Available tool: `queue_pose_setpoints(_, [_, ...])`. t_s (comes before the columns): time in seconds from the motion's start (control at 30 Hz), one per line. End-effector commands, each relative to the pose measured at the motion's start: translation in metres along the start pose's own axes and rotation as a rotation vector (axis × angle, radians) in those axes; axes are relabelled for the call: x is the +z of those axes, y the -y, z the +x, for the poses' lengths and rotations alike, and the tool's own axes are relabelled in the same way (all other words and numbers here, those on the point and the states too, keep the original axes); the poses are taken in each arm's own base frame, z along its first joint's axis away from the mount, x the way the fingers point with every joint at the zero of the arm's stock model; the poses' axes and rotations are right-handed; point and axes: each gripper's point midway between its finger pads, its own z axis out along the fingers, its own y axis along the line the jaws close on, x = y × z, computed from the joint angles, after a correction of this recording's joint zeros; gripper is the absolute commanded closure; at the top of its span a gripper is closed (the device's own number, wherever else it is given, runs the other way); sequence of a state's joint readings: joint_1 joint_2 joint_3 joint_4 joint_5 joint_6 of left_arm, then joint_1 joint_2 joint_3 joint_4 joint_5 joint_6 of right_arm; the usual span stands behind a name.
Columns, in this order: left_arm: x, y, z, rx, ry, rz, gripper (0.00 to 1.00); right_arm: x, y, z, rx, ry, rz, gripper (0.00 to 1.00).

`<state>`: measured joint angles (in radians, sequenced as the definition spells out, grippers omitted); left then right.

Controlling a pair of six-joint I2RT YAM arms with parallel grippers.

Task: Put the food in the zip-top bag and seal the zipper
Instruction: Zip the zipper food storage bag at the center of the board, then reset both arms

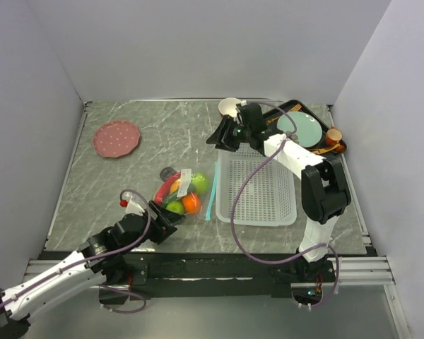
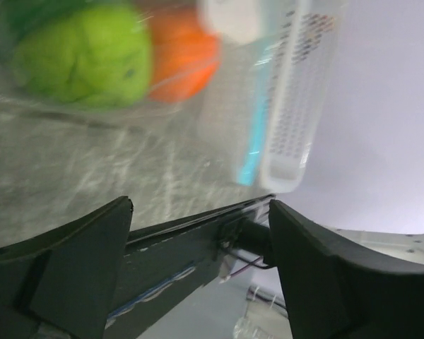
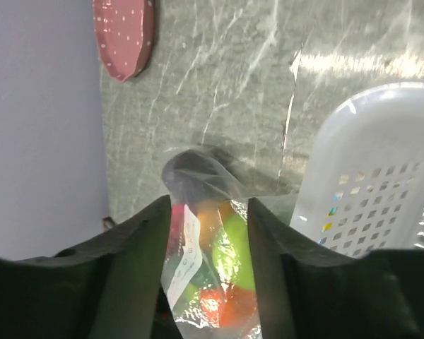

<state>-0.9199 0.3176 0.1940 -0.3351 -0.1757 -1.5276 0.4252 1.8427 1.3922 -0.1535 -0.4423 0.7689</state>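
The clear zip-top bag [image 1: 178, 189] lies mid-table with the food inside: a green apple [image 1: 198, 183], an orange [image 1: 191, 203], and red and dark pieces. Its teal zipper [image 1: 211, 196] runs along the edge next to the white basket. My left gripper [image 1: 164, 217] sits open just short of the bag's near-left end, holding nothing. In the left wrist view the apple [image 2: 85, 60], orange [image 2: 184, 53] and zipper [image 2: 251, 152] lie beyond the left gripper [image 2: 200, 205]. My right gripper [image 1: 222, 135] hangs open beyond the bag and apart from it. In the right wrist view the bag [image 3: 208, 247] shows past that gripper [image 3: 206, 205].
A white perforated basket [image 1: 258, 187] stands right of the bag. A pink plate [image 1: 116, 138] lies at the back left. At the back right are a black tray [image 1: 340, 147] with a teal plate [image 1: 304, 128] and a small cup [image 1: 229, 107]. Walls close three sides.
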Motion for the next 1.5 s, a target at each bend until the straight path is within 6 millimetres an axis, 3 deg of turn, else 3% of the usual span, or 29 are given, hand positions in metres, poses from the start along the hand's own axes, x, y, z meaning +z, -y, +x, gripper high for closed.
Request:
queue_pose_setpoints(0.0, [-0.023,0.048,-0.032,0.090,0.143,0.067,0.11,-0.028,-0.010,-0.025,-0.126,0.097,0.060,0.35])
queue_pose_setpoints(0.13, [-0.038,0.062,-0.048,0.117,0.209,0.066,0.01,-0.051,0.001,-0.030,-0.159,0.168,0.150,0.25])
queue_pose_setpoints(0.27, [-0.044,0.065,-0.058,0.189,0.250,0.031,0.01,-0.069,0.021,-0.025,-0.180,0.195,0.246,0.19])
queue_pose_setpoints(0.4, [-0.047,0.086,-0.065,0.291,0.273,0.006,0.01,-0.091,0.035,-0.019,-0.199,0.241,0.304,0.14])
queue_pose_setpoints(0.47, [-0.041,0.086,-0.068,0.357,0.277,-0.062,0.01,-0.096,0.048,-0.009,-0.194,0.240,0.336,0.11])
queue_pose_setpoints(0.5, [-0.044,0.096,-0.071,0.374,0.286,-0.067,0.01,-0.103,0.047,-0.009,-0.201,0.257,0.334,0.10])
queue_pose_setpoints(0.57, [-0.035,0.096,-0.074,0.447,0.288,-0.134,0.01,-0.109,0.057,-0.002,-0.210,0.260,0.363,0.07])
queue_pose_setpoints(0.6, [-0.037,0.111,-0.075,0.463,0.290,-0.116,0.01,-0.116,0.053,-0.002,-0.220,0.270,0.353,0.07])
queue_pose_setpoints(0.67, [-0.028,0.122,-0.070,0.576,0.249,-0.126,0.01,-0.126,0.064,-0.001,-0.237,0.285,0.412,0.05])
queue_pose_setpoints(0.7, [-0.030,0.141,-0.069,0.589,0.240,-0.096,0.01,-0.135,0.063,-0.002,-0.246,0.303,0.420,0.04])
queue_pose_setpoints(0.77, [-0.023,0.145,-0.069,0.648,0.224,-0.135,0.01,-0.145,0.075,0.000,-0.266,0.313,0.478,0.01])
queue_pose_setpoints(0.8, [-0.023,0.157,-0.068,0.665,0.219,-0.114,0.01,-0.153,0.075,-0.001,-0.271,0.330,0.488,0.00])
queue_pose_setpoints(1.0, [0.010,0.165,-0.043,0.846,0.043,-0.152,0.01,-0.191,0.111,0.003,-0.251,0.381,0.665,0.00])
queue_pose_setpoints(1.13, [0.026,0.157,-0.036,0.862,-0.035,-0.253,0.01,-0.212,0.134,0.008,-0.198,0.395,0.707,0.00])
queue_pose_setpoints(1.27, [0.030,0.172,-0.022,0.874,-0.122,-0.171,0.01,-0.213,0.131,0.011,-0.157,0.316,0.572,0.00])
queue_pose_setpoints(1.3, [0.031,0.189,-0.025,0.862,-0.122,-0.085,0.01,-0.212,0.128,0.012,-0.152,0.291,0.534,0.00])
queue_pose_setpoints(1.37, [0.025,0.203,-0.015,0.841,-0.213,0.037,0.01,-0.210,0.118,0.015,-0.162,0.239,0.470,0.00])
queue_pose_setpoints(1.4, [0.021,0.219,-0.034,0.803,-0.167,0.107,0.01,-0.212,0.116,0.014,-0.163,0.238,0.463,0.00])
queue_pose_setpoints(1.47, [0.014,0.226,-0.043,0.762,-0.204,0.200,0.01,-0.221,0.111,0.008,-0.176,0.269,0.457,0.00])
